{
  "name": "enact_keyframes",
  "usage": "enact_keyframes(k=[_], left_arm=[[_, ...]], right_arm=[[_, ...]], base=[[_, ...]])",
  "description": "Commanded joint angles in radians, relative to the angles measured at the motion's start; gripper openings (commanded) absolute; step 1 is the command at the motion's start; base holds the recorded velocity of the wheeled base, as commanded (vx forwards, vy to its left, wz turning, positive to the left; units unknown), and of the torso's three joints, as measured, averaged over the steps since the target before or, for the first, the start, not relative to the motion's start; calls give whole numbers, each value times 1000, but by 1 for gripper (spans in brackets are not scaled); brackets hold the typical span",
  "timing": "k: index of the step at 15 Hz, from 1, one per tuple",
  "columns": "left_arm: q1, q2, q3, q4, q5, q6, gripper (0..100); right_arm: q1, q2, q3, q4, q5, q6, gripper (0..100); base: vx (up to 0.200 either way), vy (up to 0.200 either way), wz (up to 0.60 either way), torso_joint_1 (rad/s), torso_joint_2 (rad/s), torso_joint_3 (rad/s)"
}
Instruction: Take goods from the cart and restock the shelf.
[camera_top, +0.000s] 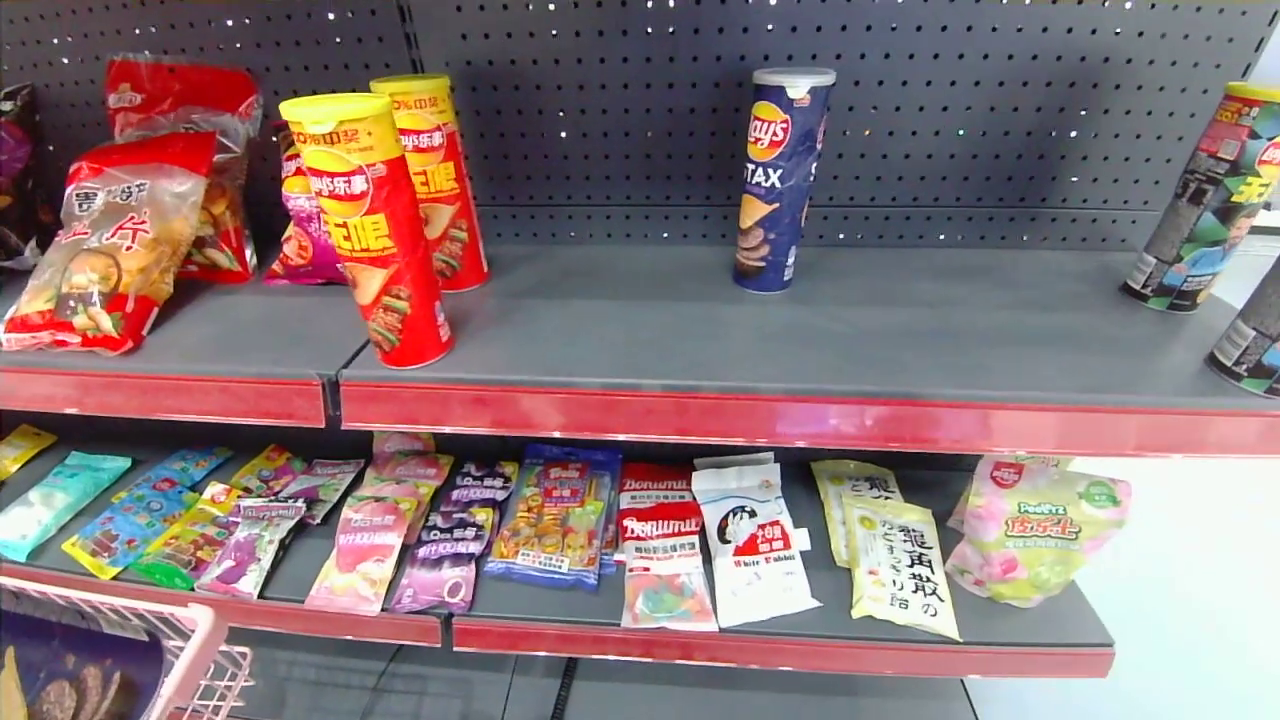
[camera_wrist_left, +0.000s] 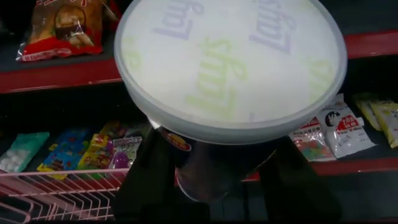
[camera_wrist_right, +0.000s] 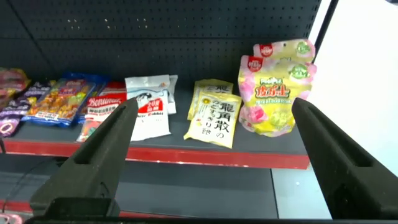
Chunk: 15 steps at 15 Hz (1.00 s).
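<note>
My left jaws clamp a lidded chip can (camera_wrist_left: 230, 62) near the pink cart (camera_wrist_left: 62, 186); my right jaws stand apart facing the lower shelf (camera_wrist_right: 283, 146). The upper shelf (camera_top: 950, 330) lies mostly bare right of the blue can (camera_top: 778, 180).

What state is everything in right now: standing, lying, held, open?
held can: lid on, gripped by the left gripper.
right gripper: open, empty.
blue can: upright on upper shelf, lid on.
front red can: upright, lid on.
white candy bag: lying flat on lower shelf.
</note>
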Motion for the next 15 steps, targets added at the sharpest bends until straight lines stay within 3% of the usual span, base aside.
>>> enact_keyframes(k=[1, 8, 11, 13, 15], left_arm=[[-1, -7, 4, 3, 0, 0, 0], [0, -1, -5, 10, 58, 34, 0], [0, -7, -4, 10, 69, 84, 0], [0, -5, -1, 10, 70, 84, 0], [0, -5, 2, 10, 70, 84, 0]], right_arm=[[0, 1, 0, 0, 0, 0, 100], [0, 1, 0, 0, 0, 0, 100], [0, 1, 0, 0, 0, 0, 100], [0, 1, 0, -2, 0, 0, 100], [0, 1, 0, 0, 0, 0, 100]], base=[[0, 0, 0, 163, -476, -295], [0, 0, 0, 220, -572, -352], [0, 0, 0, 190, -466, -272], [0, 0, 0, 171, -403, -234], [200, 0, 0, 112, -251, -149]])
